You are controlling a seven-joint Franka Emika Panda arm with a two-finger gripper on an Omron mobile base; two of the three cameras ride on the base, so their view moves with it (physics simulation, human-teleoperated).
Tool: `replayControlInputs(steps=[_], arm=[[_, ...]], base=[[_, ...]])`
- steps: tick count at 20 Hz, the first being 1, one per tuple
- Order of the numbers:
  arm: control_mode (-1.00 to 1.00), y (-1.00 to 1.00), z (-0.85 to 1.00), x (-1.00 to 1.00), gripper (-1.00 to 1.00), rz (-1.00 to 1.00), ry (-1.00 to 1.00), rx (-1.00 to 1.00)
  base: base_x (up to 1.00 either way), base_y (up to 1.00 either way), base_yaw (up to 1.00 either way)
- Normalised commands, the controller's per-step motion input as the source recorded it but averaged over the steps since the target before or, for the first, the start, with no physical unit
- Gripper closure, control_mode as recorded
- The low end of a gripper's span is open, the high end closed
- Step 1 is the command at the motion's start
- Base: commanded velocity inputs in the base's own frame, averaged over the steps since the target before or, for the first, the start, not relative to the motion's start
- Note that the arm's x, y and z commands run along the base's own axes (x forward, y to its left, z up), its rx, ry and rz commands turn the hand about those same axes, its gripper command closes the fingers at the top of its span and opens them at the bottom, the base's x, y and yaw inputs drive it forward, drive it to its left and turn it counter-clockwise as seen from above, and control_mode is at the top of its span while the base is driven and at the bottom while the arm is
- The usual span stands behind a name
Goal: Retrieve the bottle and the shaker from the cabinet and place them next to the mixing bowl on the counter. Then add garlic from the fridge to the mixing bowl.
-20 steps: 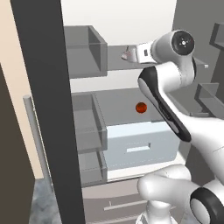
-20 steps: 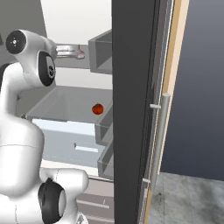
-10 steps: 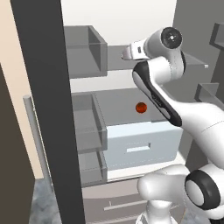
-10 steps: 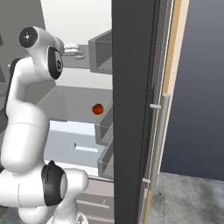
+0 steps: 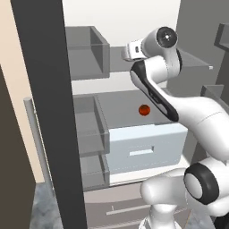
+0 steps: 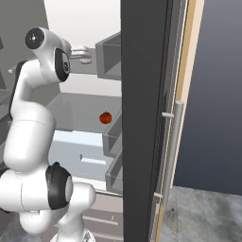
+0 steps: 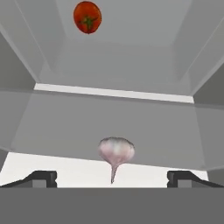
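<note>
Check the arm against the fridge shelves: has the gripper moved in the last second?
Yes. In the left base view the gripper has swung left along the upper shelf, closer to the door bin; the tomato stayed put.

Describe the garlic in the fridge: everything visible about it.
The garlic is one whole bulb, pale white with a pinkish-mauve tinge and faint lengthwise ribs, papery-looking skin. In the hand view its round body shows above a thin tapering stem that points toward the camera's bottom edge. It lies on a grey fridge shelf, alone, touching nothing else. It sits between the tips of the open gripper, not yet grasped. A tomato lies well beyond it on another shelf.
</note>
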Motion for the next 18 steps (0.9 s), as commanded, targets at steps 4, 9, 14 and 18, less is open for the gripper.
replayControlInputs(steps=[4, 9, 14, 18], arm=[[-1.0, 0.01, -0.05, 0.55, -1.0, 0.0, 0.05, 0.0], [-1.0, 0.0, -0.04, 0.68, -1.0, 0.0, 0.01, 0.0], [-1.0, 0.06, -0.08, 0.28, -1.0, 0.0, 0.01, 0.0], [-1.0, 0.1, -0.07, 0.02, -1.0, 0.0, 0.01, 0.0]], base=[[0.0, 0.0, 0.0], [0.0, 0.0, 0.0], [0.0, 0.0, 0.0], [0.0, 0.0, 0.0]])
